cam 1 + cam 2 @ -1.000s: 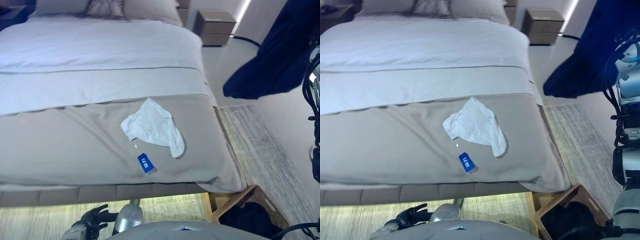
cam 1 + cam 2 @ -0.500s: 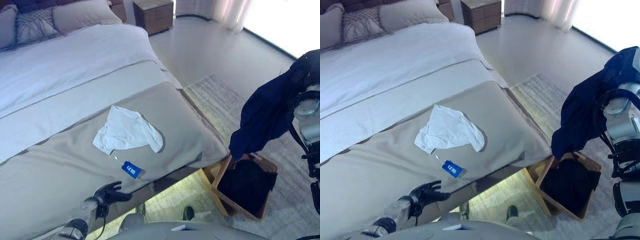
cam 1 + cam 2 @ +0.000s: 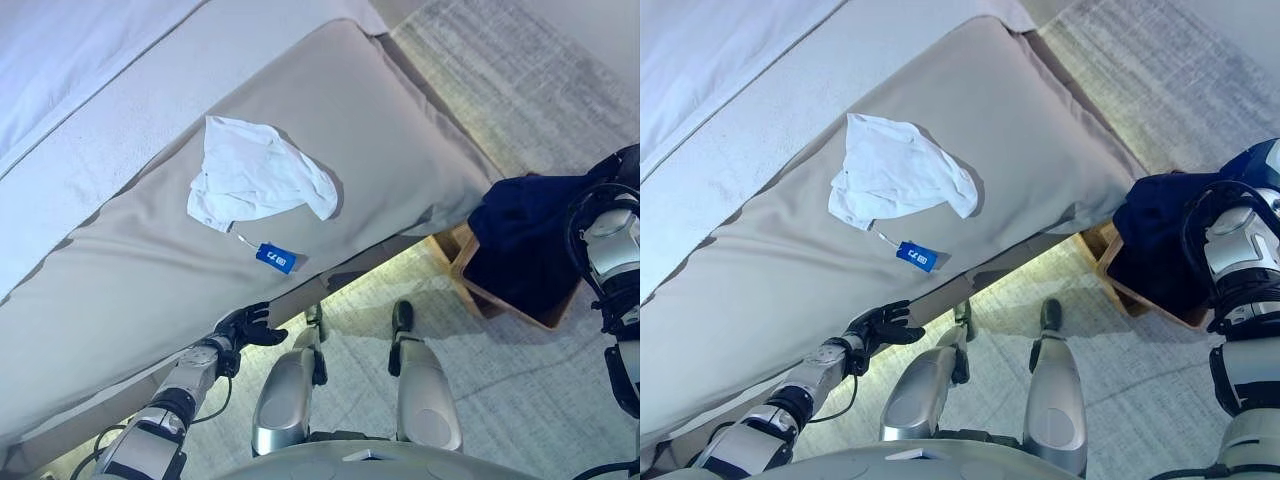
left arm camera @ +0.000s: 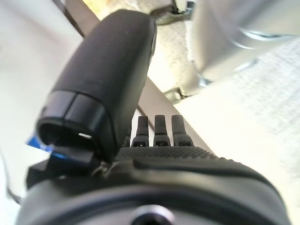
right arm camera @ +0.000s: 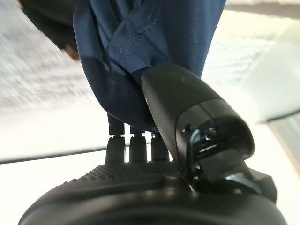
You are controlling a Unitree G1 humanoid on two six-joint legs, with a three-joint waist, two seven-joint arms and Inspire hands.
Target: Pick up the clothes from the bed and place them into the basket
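Lower now than a moment ago, the dark blue garment (image 3: 530, 215) hangs over the wooden basket (image 3: 470, 285), pinched in the right hand (image 5: 154, 154) fingers (image 5: 133, 143) ready to drop, while the left hand (image 3: 245, 327) fingers are loosely open near the bed (image 3: 120, 270), where the white garment (image 3: 255, 180) waits.

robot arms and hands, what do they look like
Both arms are jointed silver-grey metal with dark bands at the joints. The left hand and right hand are black, with slim segmented fingers and a bulkier, glossy rounded thumb; the palm housing is textured.

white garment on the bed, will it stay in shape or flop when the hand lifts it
The white garment lies crumpled in soft folds on the bed, so it will probably droop. It looks thin, likely light. Its blue tag, on a string, may dangle.
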